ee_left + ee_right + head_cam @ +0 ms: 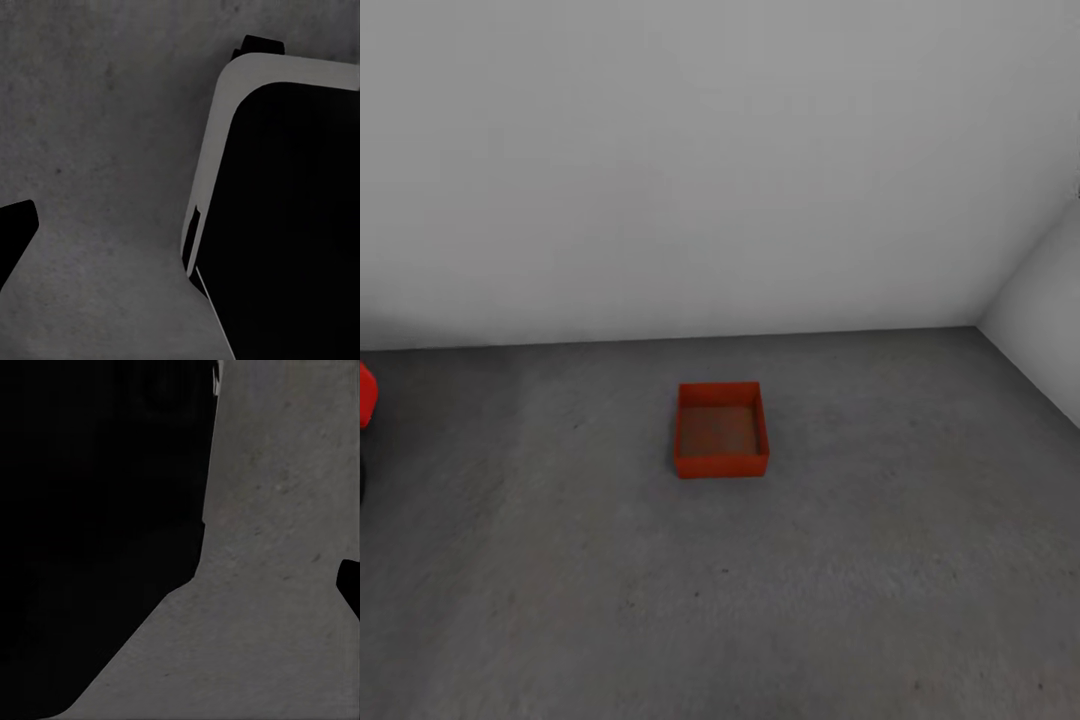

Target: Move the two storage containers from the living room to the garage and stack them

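Head view: one orange-red container (721, 428) upright on dark grey floor (860, 560), pale walls (710, 160) behind; tool states untellable.

A garage: rough grey floor (860, 600), bare pale walls (710, 150) (red car (366, 395) edge).

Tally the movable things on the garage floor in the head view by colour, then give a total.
Orange-red storage container: 1
Red car, partly seen at the edge: 1
Total: 2

Head view overlooks floor (860, 600); wrist views face it close.
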